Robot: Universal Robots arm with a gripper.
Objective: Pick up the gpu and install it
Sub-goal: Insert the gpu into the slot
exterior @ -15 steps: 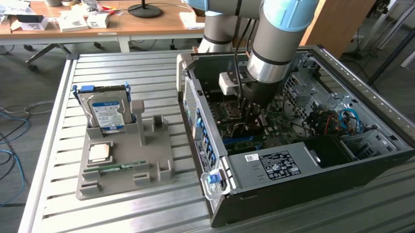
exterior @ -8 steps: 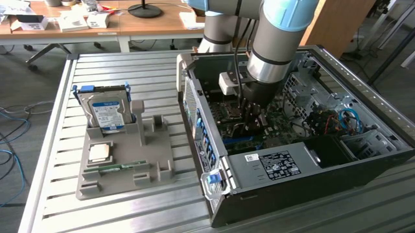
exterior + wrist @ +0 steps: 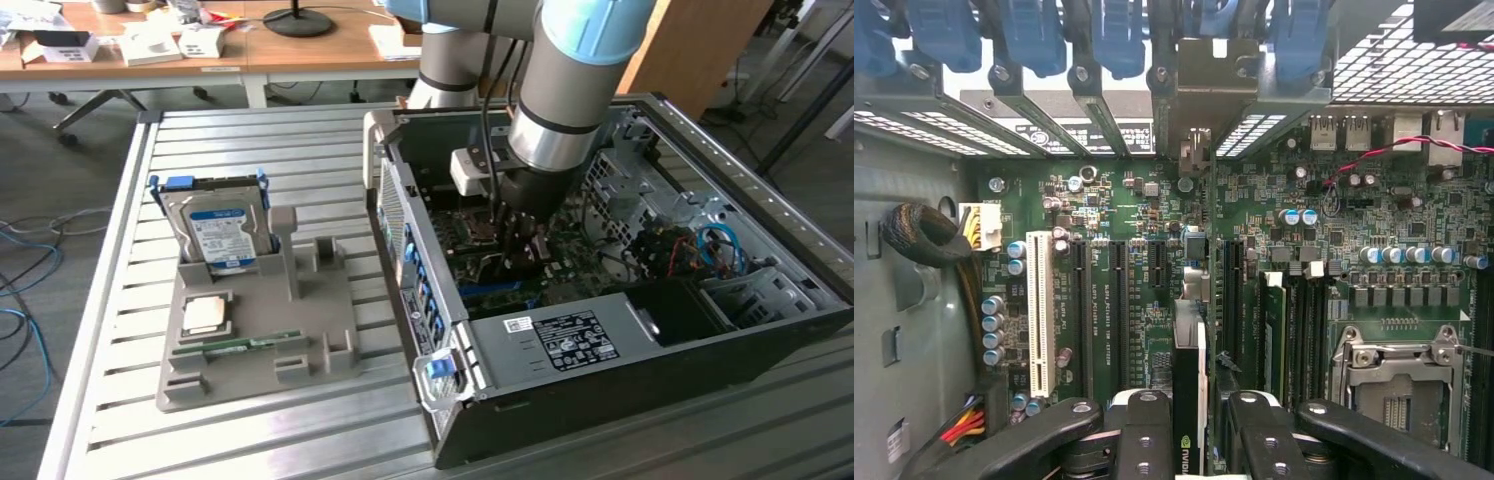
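Looking across a slatted metal bench (image 3: 267, 440), we see an open computer case (image 3: 641, 370) lying on its side beside a grey holder (image 3: 254, 345) carrying a hard drive (image 3: 220, 230). Wooden desks (image 3: 174, 55) stand behind. The arm (image 3: 567, 90) reaches straight down into the case. The jaws are closed on the gpu (image 3: 1187, 400), held edge-on between them above the motherboard (image 3: 1134, 210) slots, its metal bracket (image 3: 1206, 85) at the case's rear openings.

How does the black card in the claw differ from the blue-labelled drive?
The gpu is black and thin; the hard drive is silver with a blue label. The claw holds the gpu inside the case; the hard drive stands outside on a grey stand. Both are flat.
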